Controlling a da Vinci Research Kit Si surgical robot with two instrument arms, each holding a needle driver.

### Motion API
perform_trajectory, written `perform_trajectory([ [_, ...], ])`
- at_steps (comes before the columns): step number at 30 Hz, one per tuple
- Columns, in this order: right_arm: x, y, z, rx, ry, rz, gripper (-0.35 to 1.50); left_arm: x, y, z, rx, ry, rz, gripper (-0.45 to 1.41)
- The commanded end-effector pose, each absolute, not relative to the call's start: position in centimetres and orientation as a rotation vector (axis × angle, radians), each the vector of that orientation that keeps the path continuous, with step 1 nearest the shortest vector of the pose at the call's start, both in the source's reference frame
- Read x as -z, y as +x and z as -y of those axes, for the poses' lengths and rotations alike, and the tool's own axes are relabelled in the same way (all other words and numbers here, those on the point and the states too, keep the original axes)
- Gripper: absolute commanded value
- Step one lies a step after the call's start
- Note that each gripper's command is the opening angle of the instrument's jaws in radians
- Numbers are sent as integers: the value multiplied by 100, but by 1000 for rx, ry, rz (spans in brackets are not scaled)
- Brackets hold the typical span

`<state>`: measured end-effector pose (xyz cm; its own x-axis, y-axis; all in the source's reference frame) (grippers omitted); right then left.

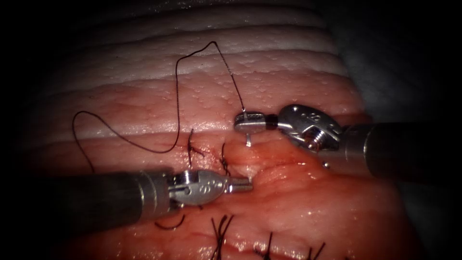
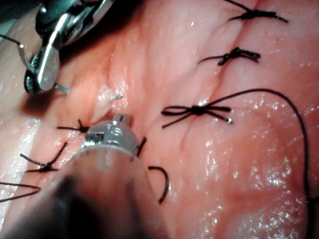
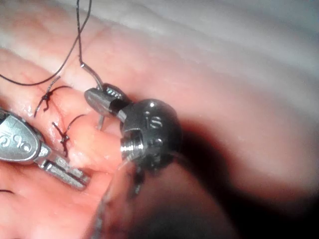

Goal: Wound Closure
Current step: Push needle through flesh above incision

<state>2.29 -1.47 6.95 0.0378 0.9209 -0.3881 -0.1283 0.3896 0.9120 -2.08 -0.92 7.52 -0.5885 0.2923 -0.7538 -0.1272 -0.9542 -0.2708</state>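
Observation:
My right tool [image 1: 250,123] comes in from the right, its jaws shut across the curved needle [image 1: 248,139] near its thread end. The needle runs down through the tissue [image 1: 288,202] on the right edge of the open cut [image 1: 243,166]; its point comes out near my left tool's tip. Dark thread [image 1: 177,96] rises from the needle, arcs over the pale far tissue and loops away left. My left tool [image 1: 243,184] lies low from the left, jaws shut with nothing seen between them, tip against the cut's lip. In the wrist views the right tool [image 3: 99,97] holds the needle [image 3: 101,122], and the left tool [image 2: 122,119] rests by the cut.
Tied stitches [image 1: 192,149] [image 1: 224,163] with short dark tails close the cut left of the open gap, and more knots [image 1: 221,231] sit along the near edge. A loose curved thread scrap [image 1: 171,225] lies under the left shaft. A wet sheen covers the tissue around the gap.

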Motion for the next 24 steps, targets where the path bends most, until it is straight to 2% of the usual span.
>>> perform_trajectory([
  [1,-696,237,149,-992,874,-1247,-35,-757,-213,91,-2592,-1282,277,-21],
  [10,-684,242,184,-1039,1002,-1192,-35,-753,-209,88,-2591,-1279,280,-20],
  [16,-678,243,180,-1100,890,-1254,-32,-752,-210,89,-2590,-1278,280,-21],
  [17,-678,242,170,-1100,784,-1288,71,-751,-210,90,-2590,-1277,280,-21],
  [18,-678,240,162,-1071,715,-1315,111,-750,-210,90,-2590,-1277,280,-21],
  [19,-678,240,162,-1071,715,-1315,111,-750,-210,90,-2590,-1277,280,-21],
  [20,-679,236,151,-1037,635,-1340,123,-749,-211,91,-2590,-1277,279,-21],
  [22,-679,234,143,-1027,597,-1341,126,-749,-211,91,-2590,-1276,279,-21],
  [24,-679,229,124,-972,456,-1327,138,-748,-211,92,-2590,-1276,279,-21],
])
